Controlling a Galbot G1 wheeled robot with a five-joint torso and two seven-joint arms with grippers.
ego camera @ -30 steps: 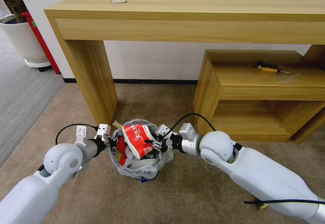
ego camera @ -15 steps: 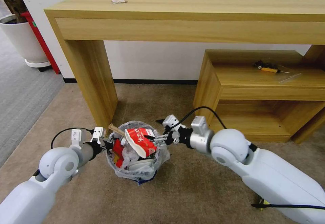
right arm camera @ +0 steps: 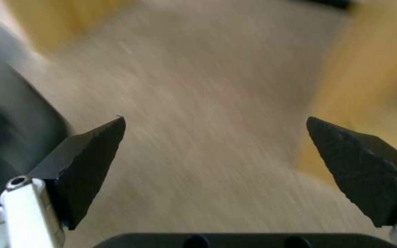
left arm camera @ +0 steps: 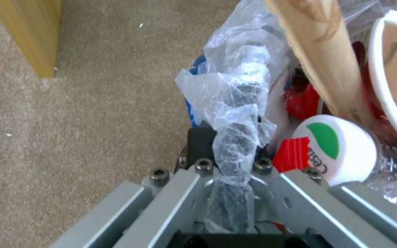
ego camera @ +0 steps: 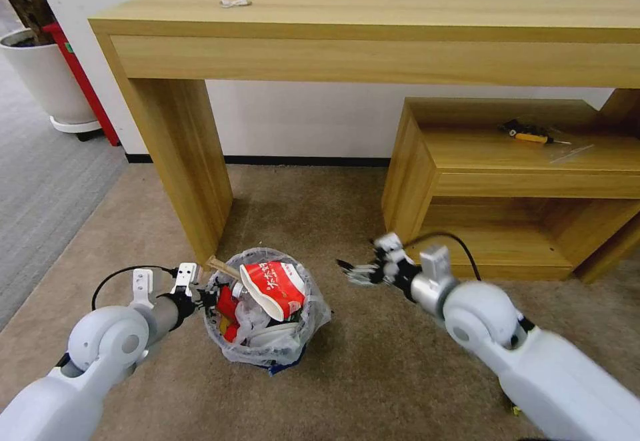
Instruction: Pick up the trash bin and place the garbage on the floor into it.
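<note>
The trash bin, lined with a crinkly plastic bag, stands on the carpet before me. Garbage fills it: a red-white paper cup lies on top, a wooden stick pokes out at the left, and a clear bottle's white cap shows beside it. My left gripper is shut on the bag-covered left rim of the bin. My right gripper hangs right of the bin, apart from it. In the right wrist view its gripper is open with nothing between the black fingertips.
A wooden desk leg stands just behind the bin. A low wooden shelf at the right carries a black-and-yellow tool. A white planter and a red box stand far left. Brown carpet lies around the bin.
My right gripper let go of the paper cup and drew away to the right. The cup now rests in the bin. The left gripper and bin shifted slightly nearer me.
</note>
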